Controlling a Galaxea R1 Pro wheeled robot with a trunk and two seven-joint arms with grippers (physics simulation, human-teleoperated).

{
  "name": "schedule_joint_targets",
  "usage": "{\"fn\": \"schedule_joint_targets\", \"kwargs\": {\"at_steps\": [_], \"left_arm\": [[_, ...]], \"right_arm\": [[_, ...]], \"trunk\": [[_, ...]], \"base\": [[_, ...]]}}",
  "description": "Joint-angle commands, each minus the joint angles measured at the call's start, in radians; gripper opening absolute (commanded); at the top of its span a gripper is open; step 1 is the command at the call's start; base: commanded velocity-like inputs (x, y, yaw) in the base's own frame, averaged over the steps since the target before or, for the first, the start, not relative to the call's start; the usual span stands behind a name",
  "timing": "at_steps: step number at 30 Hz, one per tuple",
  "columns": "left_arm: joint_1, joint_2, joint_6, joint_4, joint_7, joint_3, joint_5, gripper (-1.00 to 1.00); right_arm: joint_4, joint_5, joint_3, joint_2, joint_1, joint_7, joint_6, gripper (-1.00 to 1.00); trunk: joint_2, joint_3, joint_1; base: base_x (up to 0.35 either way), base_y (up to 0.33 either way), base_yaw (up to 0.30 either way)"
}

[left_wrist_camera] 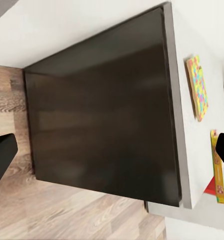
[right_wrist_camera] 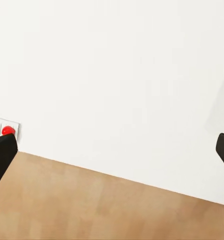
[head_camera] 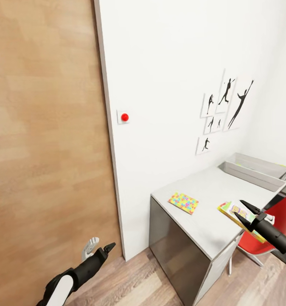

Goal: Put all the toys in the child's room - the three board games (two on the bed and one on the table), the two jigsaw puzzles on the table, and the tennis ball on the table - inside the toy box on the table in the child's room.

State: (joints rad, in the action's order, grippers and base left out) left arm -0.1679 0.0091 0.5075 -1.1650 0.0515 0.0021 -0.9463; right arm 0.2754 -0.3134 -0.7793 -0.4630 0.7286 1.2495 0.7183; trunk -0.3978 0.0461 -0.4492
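The table (head_camera: 211,187) stands against the white wall at the right. A jigsaw puzzle (head_camera: 183,202) lies flat near its left end; in the left wrist view the same puzzle (left_wrist_camera: 197,87) shows beyond the table's dark side panel (left_wrist_camera: 102,115). A yellow-green board game (head_camera: 228,208) (left_wrist_camera: 219,170) lies at the front edge, partly behind my open right gripper (head_camera: 240,209). The grey toy box (head_camera: 245,172) sits at the far end of the table. My left gripper (head_camera: 101,245) hangs open, low by the door. The tennis ball and the bed are out of view.
A wooden door (head_camera: 45,148) fills the left, with a red wall switch (head_camera: 124,117) (right_wrist_camera: 7,130) beside it. A red chair (head_camera: 281,219) stands at the table's front right. Black sports silhouette pictures (head_camera: 223,108) hang above the table. Wood-plank floor (head_camera: 130,280) lies between door and table.
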Motion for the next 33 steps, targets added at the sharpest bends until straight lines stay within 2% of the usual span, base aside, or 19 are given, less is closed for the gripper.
{"fn": "schedule_joint_targets", "kwargs": {"at_steps": [1,3,7,11,20,30,33], "left_arm": [[-0.001,0.0,0.004,0.0,0.001,0.0,-0.004,1.0],[-0.01,0.001,0.007,0.0,0.0,-0.007,-0.003,1.0],[-0.02,0.005,0.009,0.0,-0.002,-0.022,-0.002,1.0],[-0.034,0.008,0.011,0.002,-0.005,-0.06,0.0,1.0],[-0.04,0.003,0.012,0.005,-0.021,-0.086,-0.002,1.0],[-0.017,-0.001,0.002,0.013,-0.107,-0.098,-0.004,1.0],[-0.012,0.001,0.0,0.013,-0.113,-0.096,-0.006,1.0]], "right_arm": [[-0.001,-0.005,0.0,0.0,0.001,0.0,0.007,1.0],[0.003,-0.01,-0.023,-0.018,-0.004,-0.035,0.01,1.0],[0.014,-0.015,-0.039,-0.038,-0.006,-0.079,0.014,1.0],[0.042,-0.018,-0.054,-0.07,-0.004,-0.139,0.038,1.0],[0.058,-0.018,-0.057,-0.081,-0.002,-0.171,0.099,1.0],[0.062,-0.015,-0.056,-0.08,-0.002,-0.182,0.125,1.0],[0.062,-0.015,-0.056,-0.08,-0.002,-0.182,0.126,1.0]], "trunk": [[-0.002,0.002,-0.001],[-0.002,0.002,-0.001],[-0.002,0.002,-0.001],[-0.002,0.001,-0.001],[-0.002,-0.006,-0.001],[-0.002,-0.012,-0.001],[-0.002,-0.014,-0.001]], "base": [[0.055,0.047,0.0],[0.04,0.034,0.0],[0.027,0.023,0.0],[0.013,0.011,-0.055],[0.005,0.004,-0.18],[0.001,0.001,-0.251],[0.0,0.0,-0.269]]}}
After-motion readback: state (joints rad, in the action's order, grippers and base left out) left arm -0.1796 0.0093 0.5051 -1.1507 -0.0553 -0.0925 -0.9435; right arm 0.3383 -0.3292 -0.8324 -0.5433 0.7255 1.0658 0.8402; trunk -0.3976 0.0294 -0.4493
